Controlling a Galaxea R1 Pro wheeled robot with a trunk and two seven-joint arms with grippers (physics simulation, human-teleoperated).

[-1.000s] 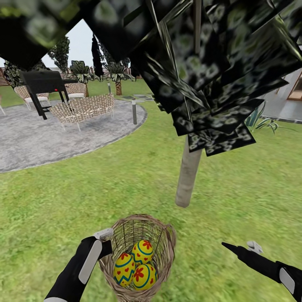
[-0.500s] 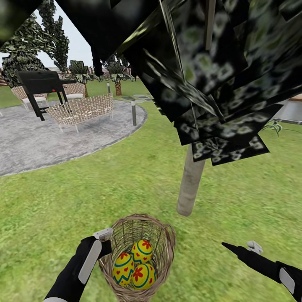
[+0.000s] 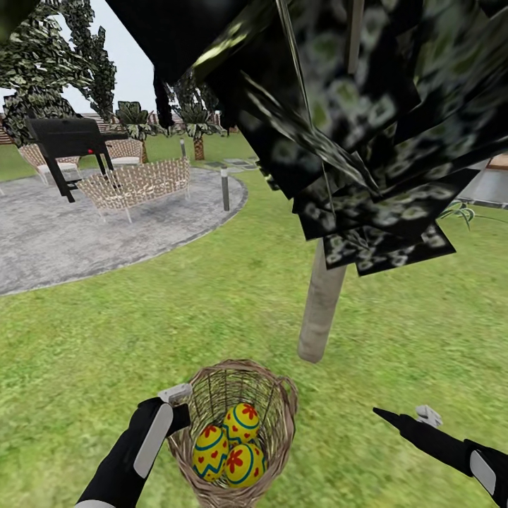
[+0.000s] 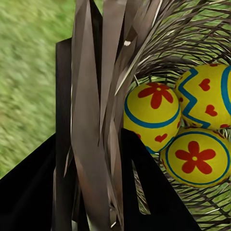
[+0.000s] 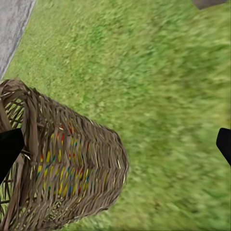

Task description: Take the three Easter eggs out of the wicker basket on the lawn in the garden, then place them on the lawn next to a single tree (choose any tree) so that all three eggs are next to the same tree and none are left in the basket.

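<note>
Left gripper (image 3: 180, 403) stays clamped on basket (image 3: 282, 413) rim at 9 o'clock; three eggs (image 3: 229, 444) inside. Tree (image 3: 321, 303) at 1 o'clock, unmoved. Right gripper (image 3: 406, 418) hangs spread, empty.

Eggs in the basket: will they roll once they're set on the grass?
Probably a little: the three eggs are smooth and rounded, so they could roll around in the basket. The short grass looks flat near the tree, so they should settle. Painted shells look glossy, maybe slippery.

Grey gravel patio (image 3: 85, 233) holds wicker chairs (image 3: 137, 185) and a black grill (image 3: 67, 141).
</note>
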